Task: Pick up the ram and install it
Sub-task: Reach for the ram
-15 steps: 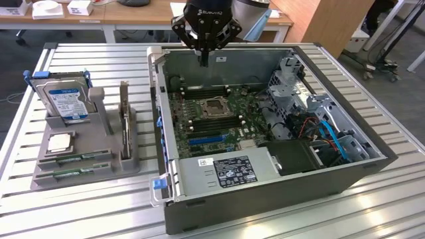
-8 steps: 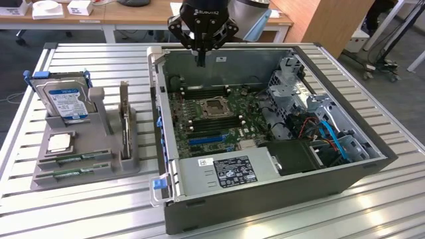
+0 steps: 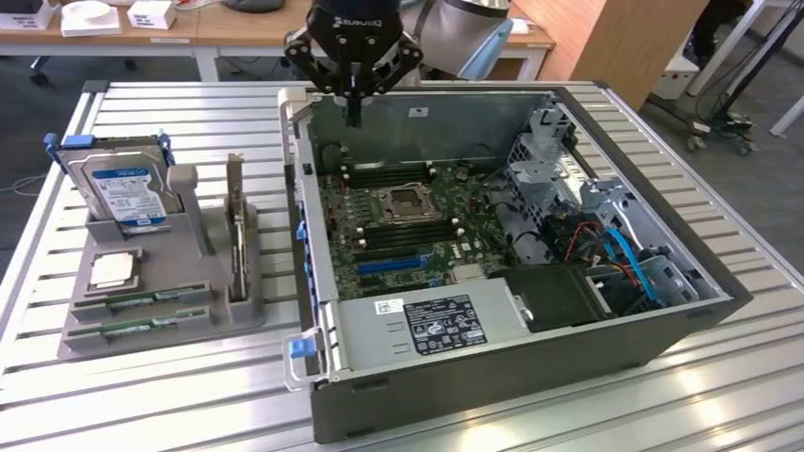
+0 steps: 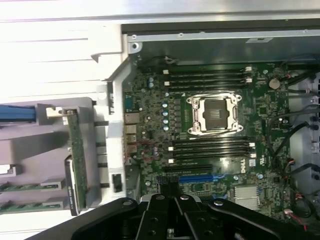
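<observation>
Two green sticks are sitting in the grey stand (image 3: 201, 322) on the exterior view's left. We are taking the farther one as the ram (image 3: 149, 300) and the nearer as the spare stick (image 3: 136, 327). The stand is lying on the table (image 3: 164, 400), just beside the open case (image 3: 453, 111). — A

We are logging the gripper (image 3: 353, 115) as hanging over the inside of the case, well apart from the stand. Its fingers are pressed together and carrying nothing. From the wrist, the gripper (image 4: 168, 184) is looking down on the board (image 4: 150, 102). — B

We are judging the step in hand to be the pick-up, not yet begun. To do it well, we are thinking the fingers need spreading before any descent. They should be closing across the thin faces of the ram (image 4: 24, 186) near mid-length, coming straight down and clear of the spare stick (image 4: 24, 205) and the stand's walls. The lift should be going straight up out of the slot, so that nothing is twisting. — A

On orientation, the ram is standing on its long edge at the end of the stand nearer the exterior camera. The hard drive (image 3: 126, 193) and the card (image 3: 235, 221) are sitting beyond it. Its long axis is running across the stand, roughly along the exterior view's left to right. From the wrist, that axis is lying about parallel to the memory slots (image 4: 210, 147). We are unable to tell which end is carrying the notch. — B
</observation>
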`<state>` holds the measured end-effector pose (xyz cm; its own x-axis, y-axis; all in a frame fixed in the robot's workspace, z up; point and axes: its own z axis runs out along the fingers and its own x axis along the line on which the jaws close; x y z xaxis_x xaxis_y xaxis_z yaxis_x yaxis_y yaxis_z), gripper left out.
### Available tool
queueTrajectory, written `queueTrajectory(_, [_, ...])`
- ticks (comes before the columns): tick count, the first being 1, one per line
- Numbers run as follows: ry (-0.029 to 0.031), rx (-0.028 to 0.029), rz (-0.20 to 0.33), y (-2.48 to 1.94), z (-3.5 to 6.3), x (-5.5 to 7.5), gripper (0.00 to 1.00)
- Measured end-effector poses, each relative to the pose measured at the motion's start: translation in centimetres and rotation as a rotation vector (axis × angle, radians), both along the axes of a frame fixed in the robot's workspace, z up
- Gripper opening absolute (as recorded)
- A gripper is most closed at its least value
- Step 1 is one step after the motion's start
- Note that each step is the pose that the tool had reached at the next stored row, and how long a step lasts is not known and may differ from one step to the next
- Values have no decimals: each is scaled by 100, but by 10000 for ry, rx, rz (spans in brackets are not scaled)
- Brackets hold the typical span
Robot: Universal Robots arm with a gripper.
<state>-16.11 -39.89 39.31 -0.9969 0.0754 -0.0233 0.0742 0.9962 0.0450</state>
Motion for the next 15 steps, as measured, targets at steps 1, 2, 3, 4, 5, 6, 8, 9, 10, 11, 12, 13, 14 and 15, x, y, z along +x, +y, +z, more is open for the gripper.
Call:
queueTrajectory(1, [0,0,0,0,-1,-42,10])
queueTrajectory(2, [0,-1,0,0,0,-83,10])
queueTrajectory(3, [0,0,2,0,-1,-123,10])
queueTrajectory(4, [0,0,0,0,-2,-164,10])
queueTrajectory(5, [0,0,-1,0,-2,-201,10])
queueTrajectory(6, [0,0,0,0,-2,-237,10])
queueTrajectory(8, [0,0,2,0,-3,-317,10])
queueTrajectory(9, [0,0,0,0,-3,-354,10])
queueTrajectory(10, [0,0,-1,0,-4,-391,10])
queueTrajectory(11, [0,0,0,0,-4,-427,10])
queueTrajectory(12, [0,0,2,0,-5,-464,10])
queueTrajectory(13, [0,0,1,0,-6,-502,10])
queueTrajectory(14, [0,0,0,0,-6,-542,10])
queueTrajectory(15, [-1,1,0,0,-7,-578,10])
